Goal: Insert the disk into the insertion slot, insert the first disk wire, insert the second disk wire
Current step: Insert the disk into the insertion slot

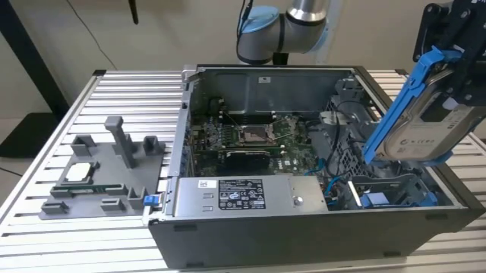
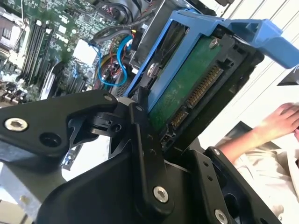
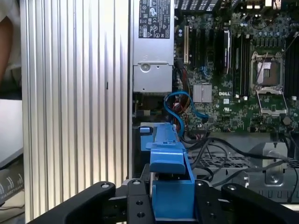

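My gripper (image 1: pixel 461 79) is shut on the disk (image 1: pixel 425 128), a silver drive with a white label in a bright blue carrier. The disk hangs tilted above the open case's end at the exterior view's right. Its lower edge is just over the insertion slot (image 1: pixel 395 181) in the grey perforated drive cage (image 1: pixel 345 151), with no part of it inside. The second wrist view shows the disk's green board and connector (image 2: pixel 187 88) between the black fingers (image 2: pixel 140 121). In the first wrist view the carrier's edge (image 3: pixel 170 172) sits between the fingers (image 3: pixel 135 198). Thin blue cables (image 3: pixel 180 100) loop beside the cage.
Another blue carrier (image 1: pixel 379 200) lies in the bay below the held disk. The case holds a motherboard (image 1: pixel 254 136) and a power supply (image 1: pixel 243 196). A grey fixture plate (image 1: pixel 99 176) with small parts lies on the slatted table. A person's hand (image 2: pixel 280 121) is beyond the disk.
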{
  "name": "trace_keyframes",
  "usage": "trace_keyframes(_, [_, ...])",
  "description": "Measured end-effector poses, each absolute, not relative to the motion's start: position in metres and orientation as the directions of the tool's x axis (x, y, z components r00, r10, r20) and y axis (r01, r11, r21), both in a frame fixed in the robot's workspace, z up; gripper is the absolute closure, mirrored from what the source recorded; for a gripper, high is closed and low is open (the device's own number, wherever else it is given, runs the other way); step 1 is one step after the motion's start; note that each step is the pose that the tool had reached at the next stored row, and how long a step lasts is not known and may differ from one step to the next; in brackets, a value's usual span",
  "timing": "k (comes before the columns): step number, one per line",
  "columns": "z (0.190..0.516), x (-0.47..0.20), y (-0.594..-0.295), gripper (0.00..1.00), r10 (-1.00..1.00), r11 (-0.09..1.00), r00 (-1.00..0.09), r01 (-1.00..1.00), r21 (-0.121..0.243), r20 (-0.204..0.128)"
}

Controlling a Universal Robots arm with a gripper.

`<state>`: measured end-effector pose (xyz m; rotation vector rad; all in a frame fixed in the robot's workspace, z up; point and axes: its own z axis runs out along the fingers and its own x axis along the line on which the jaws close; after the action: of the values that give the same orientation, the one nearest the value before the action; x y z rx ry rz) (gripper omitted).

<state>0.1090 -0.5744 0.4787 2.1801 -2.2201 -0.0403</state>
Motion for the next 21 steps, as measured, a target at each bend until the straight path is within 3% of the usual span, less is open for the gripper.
trace_keyframes(21, [0.438,0.121,-0.574,1.0,-1.0,-0.029,0.029,-0.999,0.039,0.005])
